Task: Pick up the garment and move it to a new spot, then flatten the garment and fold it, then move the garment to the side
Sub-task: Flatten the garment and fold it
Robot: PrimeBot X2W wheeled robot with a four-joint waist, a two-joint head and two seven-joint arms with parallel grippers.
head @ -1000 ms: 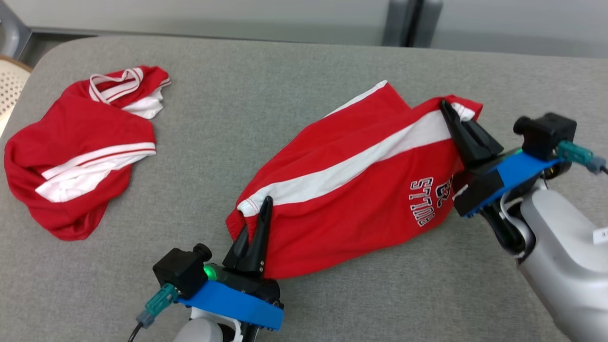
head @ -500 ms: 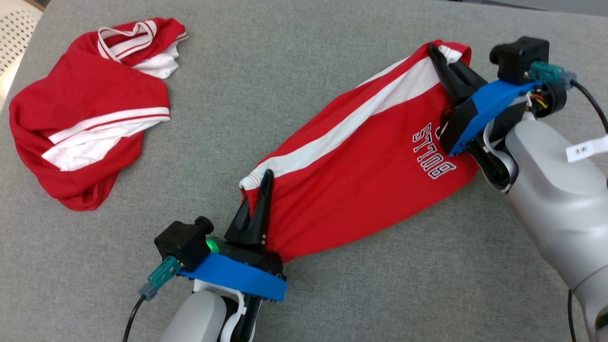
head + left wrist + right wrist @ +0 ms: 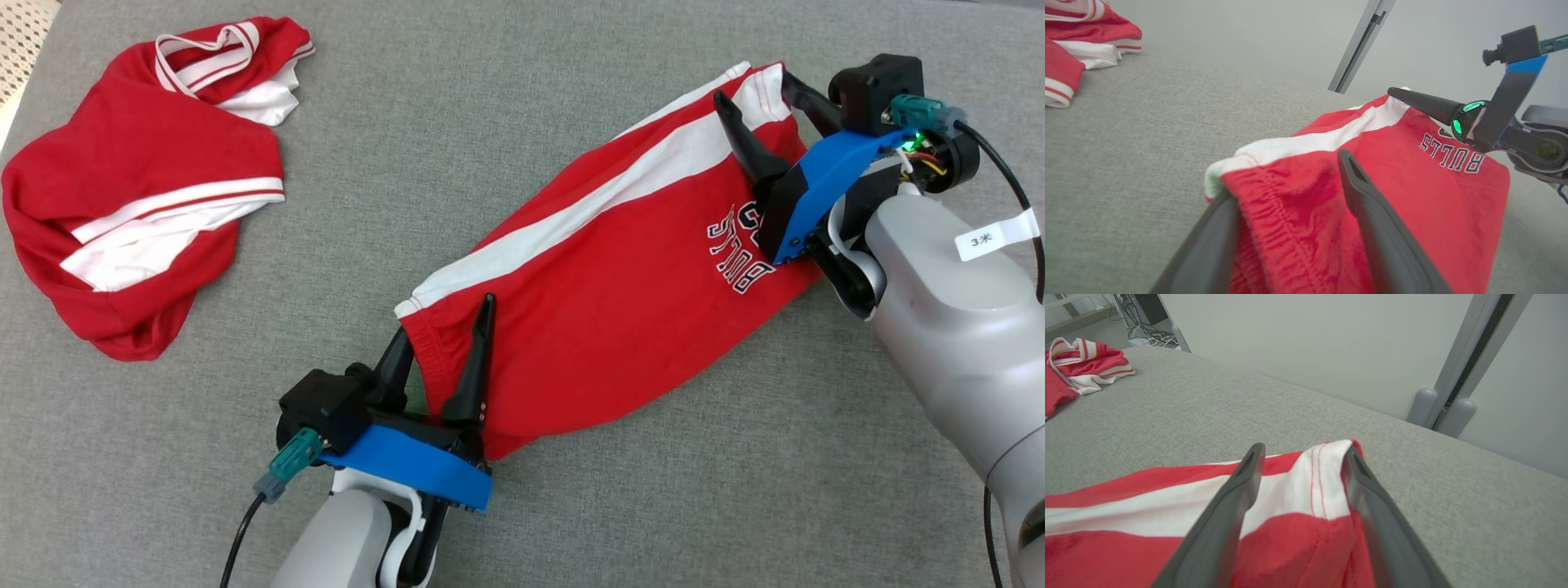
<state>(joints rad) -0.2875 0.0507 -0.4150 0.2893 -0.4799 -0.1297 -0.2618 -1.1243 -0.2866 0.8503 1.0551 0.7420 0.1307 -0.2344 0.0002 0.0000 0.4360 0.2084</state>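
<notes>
Head view: garment (image 3: 620,310) stretched between left claw (image 3: 446,314), right claw (image 3: 753,86).

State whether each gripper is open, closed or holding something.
Left gripper: open, fingers astride a corner of the shorts.
Right gripper: open, fingers astride the opposite corner.

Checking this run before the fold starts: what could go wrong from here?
The open left end effector straddles the waistband corner of the shorts; withdrawing could snag and rumple the cloth. The open right end effector straddles the hem corner likewise and may drag that end. Another red garment lies to the left; setting the shorts aside there could tangle them.
</notes>
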